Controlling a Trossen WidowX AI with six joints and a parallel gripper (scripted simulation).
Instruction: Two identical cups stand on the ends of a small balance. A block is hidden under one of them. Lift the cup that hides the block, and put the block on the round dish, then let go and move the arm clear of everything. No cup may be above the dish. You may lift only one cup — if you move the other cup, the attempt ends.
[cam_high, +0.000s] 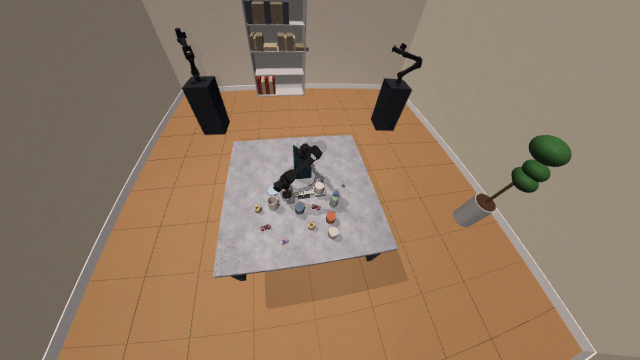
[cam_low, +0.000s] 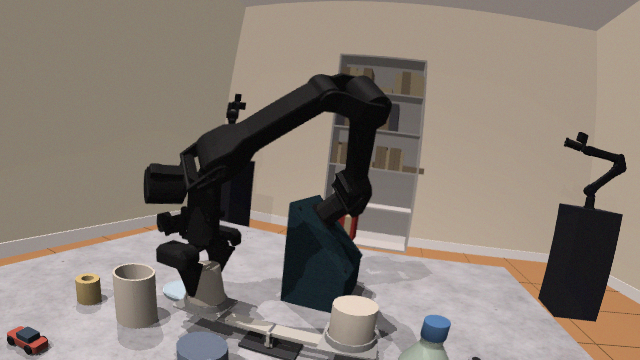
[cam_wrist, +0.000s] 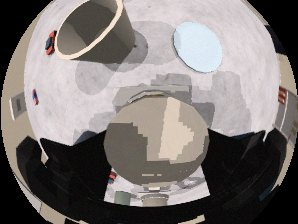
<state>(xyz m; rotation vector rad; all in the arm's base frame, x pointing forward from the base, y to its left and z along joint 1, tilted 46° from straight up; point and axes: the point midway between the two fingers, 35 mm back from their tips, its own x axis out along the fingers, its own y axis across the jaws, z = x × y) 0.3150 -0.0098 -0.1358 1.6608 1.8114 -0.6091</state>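
Observation:
A small balance (cam_low: 280, 332) (cam_high: 303, 193) carries two identical beige upturned cups. My gripper (cam_low: 202, 277) (cam_high: 285, 193) (cam_wrist: 154, 127) is shut on the left cup (cam_low: 211, 289) (cam_wrist: 156, 143), which stands on the left end of the balance. The right cup (cam_low: 352, 319) (cam_high: 319, 188) stands on the other end, apart from the arm. The round light-blue dish (cam_low: 172, 291) (cam_wrist: 197, 46) (cam_high: 271, 190) lies flat just left of the held cup. No block shows in any view.
An open tan cup (cam_low: 135, 295) (cam_wrist: 89, 30) (cam_high: 273, 202) and a yellow ring (cam_low: 88, 288) stand left of the dish. A blue cylinder (cam_low: 202, 346), a bottle (cam_low: 430, 340) and a red toy car (cam_low: 27, 339) are in front. The arm's dark base (cam_low: 315, 255) stands behind.

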